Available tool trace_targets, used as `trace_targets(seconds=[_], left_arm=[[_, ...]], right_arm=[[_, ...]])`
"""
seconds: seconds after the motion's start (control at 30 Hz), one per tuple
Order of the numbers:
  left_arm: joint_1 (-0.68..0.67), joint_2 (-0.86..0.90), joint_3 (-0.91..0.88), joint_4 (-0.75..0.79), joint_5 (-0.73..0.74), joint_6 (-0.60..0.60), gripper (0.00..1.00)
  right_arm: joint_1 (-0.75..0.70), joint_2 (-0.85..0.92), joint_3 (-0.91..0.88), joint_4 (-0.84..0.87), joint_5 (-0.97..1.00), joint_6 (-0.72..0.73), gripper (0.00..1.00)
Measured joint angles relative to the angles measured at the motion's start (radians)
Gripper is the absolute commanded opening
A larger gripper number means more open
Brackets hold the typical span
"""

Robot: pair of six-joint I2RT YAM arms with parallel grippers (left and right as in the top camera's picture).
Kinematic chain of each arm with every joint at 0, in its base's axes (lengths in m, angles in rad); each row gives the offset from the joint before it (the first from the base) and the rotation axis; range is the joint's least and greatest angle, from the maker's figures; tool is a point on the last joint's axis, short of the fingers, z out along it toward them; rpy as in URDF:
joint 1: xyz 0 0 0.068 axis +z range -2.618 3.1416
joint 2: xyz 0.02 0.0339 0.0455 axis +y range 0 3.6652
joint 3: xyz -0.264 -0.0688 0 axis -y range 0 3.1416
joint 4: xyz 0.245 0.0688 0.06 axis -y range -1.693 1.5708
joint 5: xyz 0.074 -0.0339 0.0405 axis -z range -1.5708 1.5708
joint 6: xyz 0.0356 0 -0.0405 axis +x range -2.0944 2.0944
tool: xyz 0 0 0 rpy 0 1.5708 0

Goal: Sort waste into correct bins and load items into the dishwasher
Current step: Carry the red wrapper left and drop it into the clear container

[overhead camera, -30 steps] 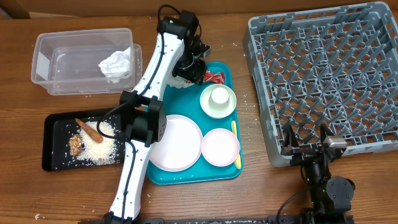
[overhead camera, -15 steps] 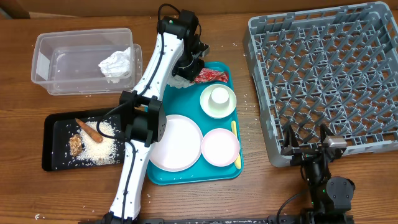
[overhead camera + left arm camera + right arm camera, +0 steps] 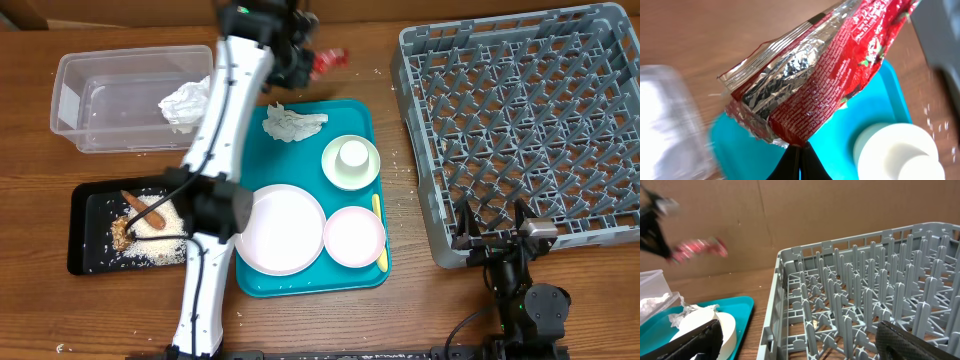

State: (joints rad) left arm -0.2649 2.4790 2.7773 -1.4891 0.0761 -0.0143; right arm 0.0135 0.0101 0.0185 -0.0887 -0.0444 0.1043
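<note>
My left gripper (image 3: 800,150) pinches the small red wrapper (image 3: 825,75) by its lower edge between 2 fingers (image 3: 812,167), above the teal tray (image 3: 890,100), near the white bowl (image 3: 877,145) holding the small white cup (image 3: 920,165).

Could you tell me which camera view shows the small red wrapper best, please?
The left wrist view: the small red foil wrapper fills the frame, silver lining visible, pinched in the left gripper's jaws. Overhead shows it as a red scrap past the teal plastic tray's far edge; the right wrist view shows a blurred red streak.
</note>
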Motion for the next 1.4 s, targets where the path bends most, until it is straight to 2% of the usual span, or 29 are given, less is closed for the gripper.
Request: trace_targets(seconds=[0.13,0.33,0.57,0.67,0.87,1.03,1.2,1.3,1.33,1.37,1.4], left_arm=[[0.103,-0.086,0.018,0.006,-0.084,-0.116,0.04],[0.274,-0.092,0.018,-0.016,-0.154,-0.268,0.04],[0.435,-0.090,0.015,-0.149,-0.256,-0.497,0.04],[0.463,-0.089,0.010,-0.198,-0.298,-0.626,0.04],[0.468,-0.087,-0.012,-0.198,-0.320,-0.839,0.04],[0.468,-0.087,-0.079,-0.197,-0.320,-1.073,0.04],[0.468,-0.087,-0.186,-0.114,-0.316,-1.297,0.05],[0.468,-0.084,-0.249,0.010,-0.312,-1.342,0.11],[0.468,-0.083,-0.271,0.062,-0.308,-1.344,0.16],[0.468,-0.081,-0.285,0.103,-0.306,-1.344,0.31],[0.468,-0.079,-0.299,0.147,-0.302,-1.337,0.60]], right_arm=[[0.000,0.000,0.000,0.000,0.000,0.000,1.00],[0.000,0.000,0.000,0.000,0.000,0.000,1.00],[0.000,0.000,0.000,0.000,0.001,0.000,1.00],[0.000,0.000,0.000,0.000,0.001,0.000,1.00],[0.000,0.000,0.000,0.000,0.000,0.000,1.00],[0.000,0.000,0.000,0.000,0.000,0.000,1.00],[0.000,0.000,0.000,0.000,0.000,0.000,1.00],[0.000,0.000,0.000,0.000,0.000,0.000,1.00],[0.000,0.000,0.000,0.000,0.000,0.000,1.00],[0.000,0.000,0.000,0.000,0.001,0.000,1.00],[0.000,0.000,0.000,0.000,0.000,0.000,1.00]])
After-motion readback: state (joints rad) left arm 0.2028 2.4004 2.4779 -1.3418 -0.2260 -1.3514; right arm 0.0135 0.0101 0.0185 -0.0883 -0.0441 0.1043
